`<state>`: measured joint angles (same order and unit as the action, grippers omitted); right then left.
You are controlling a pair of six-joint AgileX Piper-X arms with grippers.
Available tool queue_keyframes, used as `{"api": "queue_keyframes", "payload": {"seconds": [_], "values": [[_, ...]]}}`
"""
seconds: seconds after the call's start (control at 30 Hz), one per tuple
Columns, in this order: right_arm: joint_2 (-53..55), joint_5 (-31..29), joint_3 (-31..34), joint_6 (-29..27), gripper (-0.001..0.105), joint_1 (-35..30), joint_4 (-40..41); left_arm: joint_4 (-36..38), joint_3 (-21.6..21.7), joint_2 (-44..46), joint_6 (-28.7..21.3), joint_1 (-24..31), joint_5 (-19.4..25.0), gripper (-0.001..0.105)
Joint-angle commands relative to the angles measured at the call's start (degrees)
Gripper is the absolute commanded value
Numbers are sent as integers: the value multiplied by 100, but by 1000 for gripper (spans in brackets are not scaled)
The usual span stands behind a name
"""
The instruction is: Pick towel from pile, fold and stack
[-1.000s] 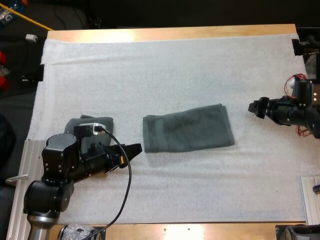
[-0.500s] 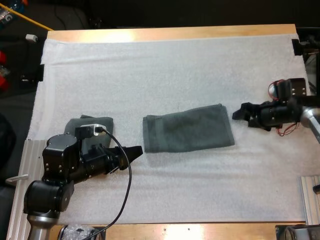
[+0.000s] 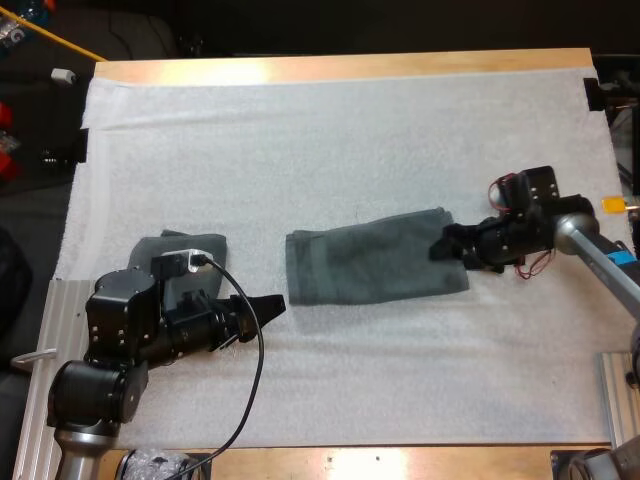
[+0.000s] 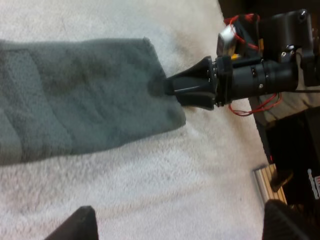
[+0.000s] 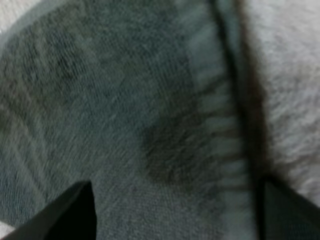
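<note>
A dark grey-green towel [image 3: 375, 257], folded into a long rectangle, lies flat at the middle of the white mat [image 3: 330, 130]. My right gripper [image 3: 445, 247] is at the towel's right short edge, low over the cloth. In the right wrist view its fingers [image 5: 75, 205] stand apart over the towel [image 5: 125, 100], holding nothing. In the left wrist view the right gripper [image 4: 167, 87] points at that same end of the towel [image 4: 75, 95]. My left gripper [image 3: 270, 305] is open, just off the towel's left end. A second towel [image 3: 180, 243] lies partly under the left arm.
Bare mat stretches across the far half and along the near edge. Metal rails [image 3: 620, 395] sit at the table's near corners. The wooden table edge [image 3: 340, 65] runs along the far side.
My right arm has swung left from the mat's right side until its gripper reaches the towel's right edge. The left arm and both towels have stayed put.
</note>
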<state>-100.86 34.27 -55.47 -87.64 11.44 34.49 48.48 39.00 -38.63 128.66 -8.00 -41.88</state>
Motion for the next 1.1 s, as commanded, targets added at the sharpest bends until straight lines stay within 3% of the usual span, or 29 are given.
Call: {"api": "queue_keyframes", "payload": {"seconds": [0.0, 0.1, 0.23, 0.27, 0.37, 0.53, 0.67, 0.77, 0.93, 1.07], "values": [[-49, 54, -34, -17, 67, 72, -26, 69, 25, 20, -31, -30, -24, 65], [-49, 25, -34, 50, 63, 211, -27, 106, 25, 20, -47, -30, -15, 65], [-49, -189, -34, 388, 32, 253, 21, 106, 25, 20, -83, -30, -15, 65], [-33, -264, -34, 410, 21, 253, 89, 106, 25, 20, -109, -30, -15, 65], [101, -621, -34, 329, 1, 253, 383, 106, 25, 20, -169, -30, -33, 65], [543, -2138, -34, -107, 0, 253, 1067, 106, 25, 20, -171, -30, -33, 65], [1040, -3802, -34, -652, 0, 253, 1791, 106, 25, 20, -171, -30, -33, 65], [1361, -4546, -34, -994, 0, 253, 2014, 106, 25, 20, -171, -30, -33, 65], [1756, -4375, -34, -917, 0, 396, 2041, 94, 25, 20, -171, -30, -33, 65], [1800, -3986, -34, -653, 0, 993, 1968, 94, 25, 20, -171, -30, -33, 65]]}}
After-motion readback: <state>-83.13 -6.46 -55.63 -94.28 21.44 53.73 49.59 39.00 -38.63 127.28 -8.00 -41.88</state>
